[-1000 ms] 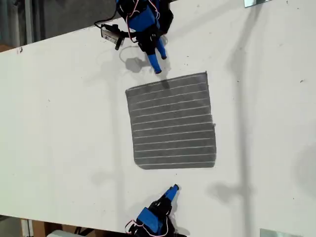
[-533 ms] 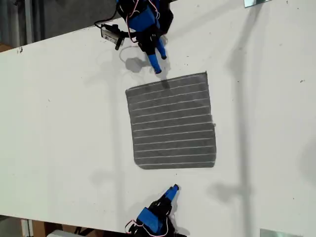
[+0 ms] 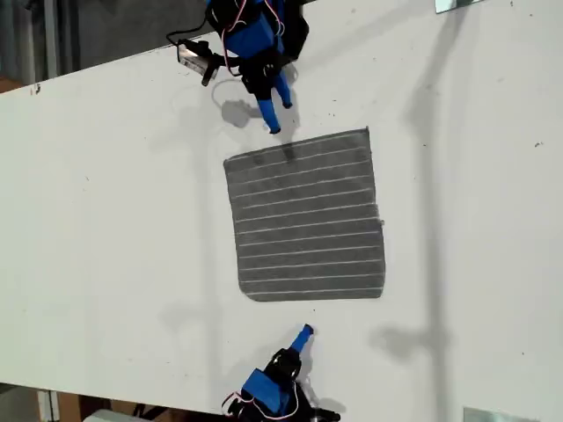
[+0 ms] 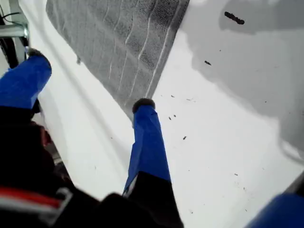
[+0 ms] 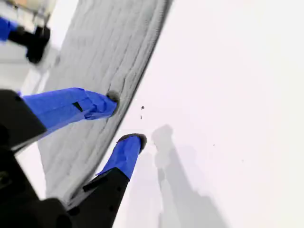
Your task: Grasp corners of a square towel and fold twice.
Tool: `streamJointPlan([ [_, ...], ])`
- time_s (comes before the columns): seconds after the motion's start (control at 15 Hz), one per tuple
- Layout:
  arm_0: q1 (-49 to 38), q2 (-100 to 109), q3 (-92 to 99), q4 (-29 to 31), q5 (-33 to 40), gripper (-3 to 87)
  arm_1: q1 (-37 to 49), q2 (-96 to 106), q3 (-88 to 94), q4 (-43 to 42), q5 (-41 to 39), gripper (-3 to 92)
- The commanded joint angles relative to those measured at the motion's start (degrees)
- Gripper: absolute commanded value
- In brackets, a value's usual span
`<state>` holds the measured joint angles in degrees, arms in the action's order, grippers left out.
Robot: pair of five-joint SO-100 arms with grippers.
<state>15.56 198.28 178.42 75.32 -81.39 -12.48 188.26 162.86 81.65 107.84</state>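
**Q:** Where does the towel [image 3: 303, 215] lie?

**A:** Flat and unfolded at the middle of the white worktop [image 3: 106, 220], stripes running from the exterior view's left to its right. One arm [image 3: 255, 44] stands at the worktop edge along that view's top, the other arm [image 3: 268, 391] at the edge along its bottom. Both blue tips are just off the cloth.

**Q:** What do the wrist views add?

**A:** The state of each pincer, which the exterior view does not settle. My first gripper [image 4: 90, 80] is spread wide and holds nothing. One fingertip sits just beside a towel corner [image 4: 129, 95], the other well off to the side. My second gripper [image 5: 124, 118] shows a narrower gap, also empty. One tip is over the towel's edge [image 5: 95, 47] and the other over bare worktop. The far arm [image 5: 28, 40] appears beyond the cloth.

**Q:** Which arm carries which pincer?

**A:** The views do not show this clearly.
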Motion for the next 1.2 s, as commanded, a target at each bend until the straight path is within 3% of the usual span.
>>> streamJointPlan([
  [0.0, -2.7, 0.3, 0.4, -0.5, -14.8, 14.1, 1.4, 0.1, -0.4, 0.5, -0.5, 40.5],
  [0.13, -8.7, 0.3, 0.4, -0.5, -7.3, 14.0, 2.2, 0.1, -0.4, 0.5, -0.5, 37.3],
  [0.2, -11.9, 0.4, 0.1, -0.1, -9.8, 16.1, 3.1, 0.1, -0.4, 0.5, -1.1, 37.0],
  [0.27, -10.4, 0.4, -0.6, 1.0, -16.2, 16.4, 4.0, 0.1, -0.7, 0.9, -1.1, 37.0],
  [0.33, -7.5, 0.4, -0.4, 0.8, -16.9, 16.2, 3.6, 0.1, -0.4, 0.4, 0.3, 36.3],
  [0.4, -9.1, 0.4, -0.4, 0.8, -16.1, 12.8, 3.0, 0.1, -0.5, 0.1, -0.2, 35.8],
  [0.47, -11.7, 0.4, -0.4, 0.6, -14.0, 6.7, 0.8, 0.0, -0.3, -2.5, -4.1, 44.2],
  [0.53, -11.7, 0.4, -0.3, 0.5, -10.9, 6.8, -1.1, -0.4, 1.6, -7.0, -8.1, 46.6],
  [0.6, -11.3, 0.4, 0.5, -2.1, -9.2, 6.7, -1.9, -3.9, 1.2, -9.1, -8.6, 42.4],
  [0.67, -12.4, 0.4, 0.6, -2.7, -9.2, 6.8, -0.4, -13.4, -5.8, -9.8, -12.7, 41.1],
  [0.8, -11.3, 0.4, 0.8, -6.9, -4.6, 5.5, 5.8, -54.7, -39.0, -7.0, -27.4, 45.3],
  [0.87, -10.7, 0.4, 0.8, -8.3, -2.4, 5.4, 4.0, -75.3, -53.7, -5.2, -30.4, 47.2],
  [1.0, -10.5, 0.4, 0.8, -7.6, -3.4, 4.8, -2.2, -99.3, -69.0, -0.1, -28.8, 48.3],
  [1.13, -11.8, 0.4, 0.8, -4.7, -7.7, 4.9, -9.2, -102.1, -63.7, -1.1, -22.2, 48.6],
])
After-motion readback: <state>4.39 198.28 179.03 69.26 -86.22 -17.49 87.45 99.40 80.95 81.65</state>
